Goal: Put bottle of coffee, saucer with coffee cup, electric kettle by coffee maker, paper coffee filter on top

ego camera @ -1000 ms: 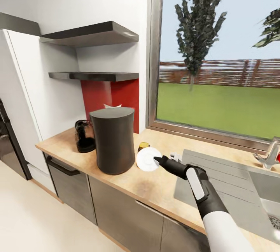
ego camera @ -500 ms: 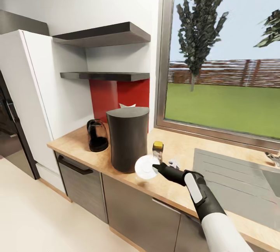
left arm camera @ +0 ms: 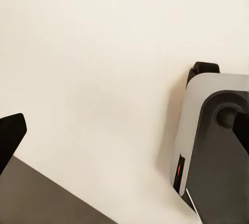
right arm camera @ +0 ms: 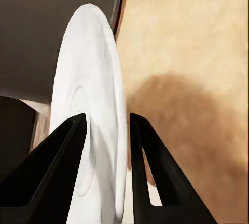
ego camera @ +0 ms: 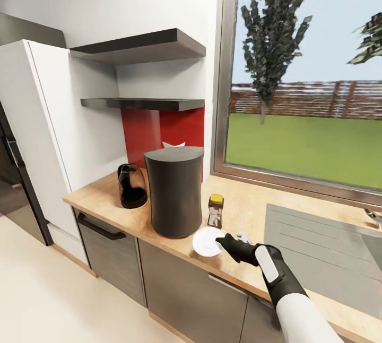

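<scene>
Change: since half a second ago the saucer [ego camera: 207, 240] is sinking from in front of the coffee maker [ego camera: 174, 191] toward the countertop [ego camera: 241, 210], and is tilting flatter.
Saucer place: it is hanging just over the counter's front edge, at about 4 o'clock from the coffee maker's base and 6 o'clock from the bottle of coffee [ego camera: 215, 210].
Handling: I am judging it light, stiff, glazed-slick and breakable; the rim is the place to pinch, and it is wanting a gentle set-down.
Look: it is showing as a plain white disc with a shallow ring in its well [right arm camera: 93, 130].
Right gripper [right arm camera: 106, 125]: its two black fingers are clamping the saucer's rim between them.
Left gripper: its fingers are apart.
Beyond: the electric kettle [ego camera: 131, 186] is standing at 9 o'clock from the coffee maker.
</scene>
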Tool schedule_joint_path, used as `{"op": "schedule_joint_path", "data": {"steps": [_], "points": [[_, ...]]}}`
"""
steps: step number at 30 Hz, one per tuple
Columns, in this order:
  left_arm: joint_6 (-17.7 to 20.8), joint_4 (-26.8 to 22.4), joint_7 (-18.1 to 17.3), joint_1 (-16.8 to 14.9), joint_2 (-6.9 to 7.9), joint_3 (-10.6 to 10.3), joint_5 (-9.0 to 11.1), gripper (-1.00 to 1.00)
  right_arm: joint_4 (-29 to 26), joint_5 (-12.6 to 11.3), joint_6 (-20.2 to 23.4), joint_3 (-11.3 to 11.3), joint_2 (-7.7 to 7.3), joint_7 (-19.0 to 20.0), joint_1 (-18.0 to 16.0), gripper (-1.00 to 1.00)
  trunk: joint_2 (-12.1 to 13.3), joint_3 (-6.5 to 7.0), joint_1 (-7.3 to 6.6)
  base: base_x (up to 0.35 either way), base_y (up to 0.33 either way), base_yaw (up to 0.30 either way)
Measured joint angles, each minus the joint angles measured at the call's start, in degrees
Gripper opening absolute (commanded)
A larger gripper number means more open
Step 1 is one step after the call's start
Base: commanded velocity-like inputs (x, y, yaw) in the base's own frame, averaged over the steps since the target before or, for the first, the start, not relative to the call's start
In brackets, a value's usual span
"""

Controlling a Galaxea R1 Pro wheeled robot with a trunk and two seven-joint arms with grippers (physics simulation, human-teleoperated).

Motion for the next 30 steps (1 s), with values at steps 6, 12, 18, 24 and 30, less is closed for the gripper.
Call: {"op": "schedule_joint_path", "data": {"steps": [6, 12, 18, 24, 30], "points": [[0.1, 0.0, 0.0, 0.0, -0.01, -0.1, 0.0, 1.00, 0.1, -0.1, -1.1, -2.9, 0.06, -2.4, 0.0, -1.00, 0.0, 0.00, -0.01, 0.089, 0.000, 0.000], [0.1, 0.0, 0.0, 0.0, -0.16, -0.3, 0.0, 1.00, 0.1, -0.1, -1.1, -3.1, 0.06, -3.5, 0.0, -1.00, 0.0, 0.00, 0.00, 0.123, 0.000, 0.000], [0.1, 0.0, 0.0, 0.0, -0.10, -0.2, 0.0, 1.00, 0.5, -0.1, -1.1, -3.1, 0.06, -3.7, 0.0, -1.00, 0.0, 0.00, 0.00, 0.006, 0.017, 0.000], [0.1, 0.0, 0.0, 0.0, -0.06, -0.2, 0.0, 1.00, 3.0, -0.1, -1.1, -3.0, 0.05, -3.7, 0.0, -1.00, 0.0, 0.00, 0.00, 0.000, 0.173, 0.000], [0.1, 0.0, 0.0, 0.0, -0.01, -0.2, 0.0, 1.00, 3.2, -0.1, -1.1, -3.1, 0.06, -3.7, 0.0, -1.00, 0.0, 0.00, 0.00, 0.001, 0.019, 0.000]]}}
